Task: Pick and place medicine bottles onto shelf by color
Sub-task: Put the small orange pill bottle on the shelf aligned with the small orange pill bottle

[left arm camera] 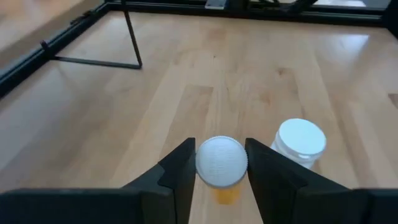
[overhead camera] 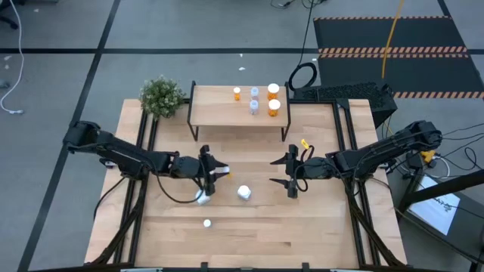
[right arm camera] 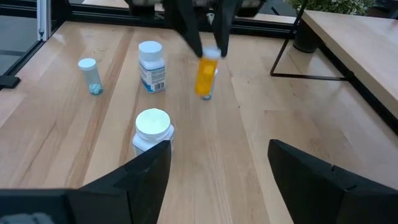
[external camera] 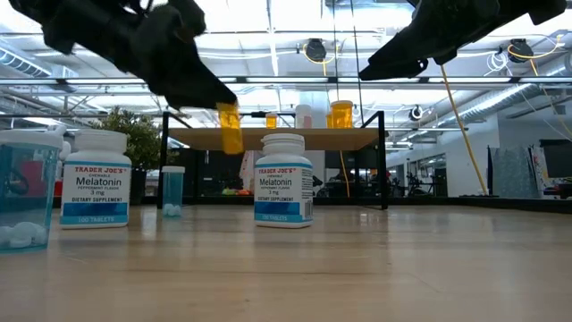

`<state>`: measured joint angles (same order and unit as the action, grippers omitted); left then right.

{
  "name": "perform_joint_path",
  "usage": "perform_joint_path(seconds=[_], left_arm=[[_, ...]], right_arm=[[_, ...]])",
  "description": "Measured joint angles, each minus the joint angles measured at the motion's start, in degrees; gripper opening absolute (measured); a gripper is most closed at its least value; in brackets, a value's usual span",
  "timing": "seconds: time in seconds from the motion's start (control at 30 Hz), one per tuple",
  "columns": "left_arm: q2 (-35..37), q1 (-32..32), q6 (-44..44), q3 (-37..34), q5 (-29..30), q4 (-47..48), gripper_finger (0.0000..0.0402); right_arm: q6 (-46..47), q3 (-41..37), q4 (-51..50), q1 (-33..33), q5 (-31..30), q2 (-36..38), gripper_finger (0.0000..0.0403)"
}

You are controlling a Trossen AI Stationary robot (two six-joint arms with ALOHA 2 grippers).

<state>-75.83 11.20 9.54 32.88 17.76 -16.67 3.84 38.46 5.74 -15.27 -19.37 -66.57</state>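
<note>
My left gripper [overhead camera: 215, 172] is shut on an orange bottle with a white cap [left arm camera: 221, 163], held above the table's middle left; the bottle also shows in the low view [external camera: 230, 127] and the right wrist view [right arm camera: 204, 76]. My right gripper [overhead camera: 284, 171] is open and empty at the middle right, facing the left one. A white bottle [overhead camera: 243, 192] stands on the table between the grippers. Another bottle [overhead camera: 203, 198] and a small one [overhead camera: 206, 223] stand nearer the front. The wooden shelf [overhead camera: 219, 113] at the far side carries three orange bottles [overhead camera: 273, 92] and two pale ones [overhead camera: 254, 102]. My left gripper pinches the orange bottle's white cap [left arm camera: 217, 149] between its two fingers, one on each side of it. The fingers come in at a slant, more sideways than down. The bottle hangs below them, cap up and near upright, its orange body [right arm camera: 204, 81] lifted clear of the table.
A potted plant [overhead camera: 161, 96] stands at the shelf's left end. Two white Melatonin bottles [external camera: 283, 179] [external camera: 95, 177], a large blue bottle [external camera: 22, 190] and a small blue one [external camera: 172, 190] show in the low view. Black frame rails run along the table's sides.
</note>
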Motion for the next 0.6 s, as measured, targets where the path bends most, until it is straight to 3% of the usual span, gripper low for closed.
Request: perform_joint_path(seconds=[0.3, 0.6], left_arm=[[12.9, 0.0, -2.5, 0.0, 0.0, 8.7, 0.0136], [21.4, 0.0, -6.7, 0.0, 0.1, 10.5, 0.0136]], right_arm=[[0.0, 0.0, 0.0, 0.0, 0.0, 0.0, 0.0265], [0.0, 0.0, 0.0, 0.0, 0.0, 0.0, 0.0265]])
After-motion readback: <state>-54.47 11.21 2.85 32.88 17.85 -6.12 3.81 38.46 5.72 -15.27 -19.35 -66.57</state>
